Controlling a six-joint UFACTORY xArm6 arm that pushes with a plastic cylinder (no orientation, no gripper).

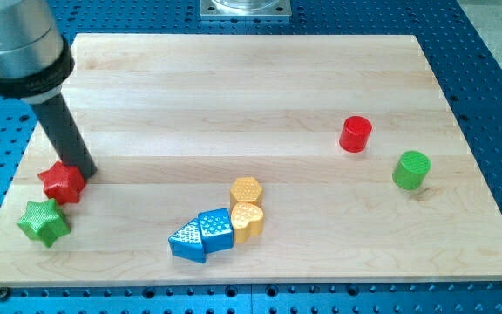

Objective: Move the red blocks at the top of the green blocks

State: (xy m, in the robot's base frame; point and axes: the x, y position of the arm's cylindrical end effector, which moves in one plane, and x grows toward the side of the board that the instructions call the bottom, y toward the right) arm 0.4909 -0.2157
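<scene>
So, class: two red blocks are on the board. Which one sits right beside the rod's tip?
The red star, at the view's left just above the green star, with my tip at its right edge. The red cylinder stands far off at the view's right.

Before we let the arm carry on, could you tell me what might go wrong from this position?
My tip sits at the red star's upper right edge, and that star is right above the green star. A further push down-left could knock the green star toward the board's nearby left edge. The red cylinder sits up-left of the green cylinder; a careless push could bump it.
</scene>
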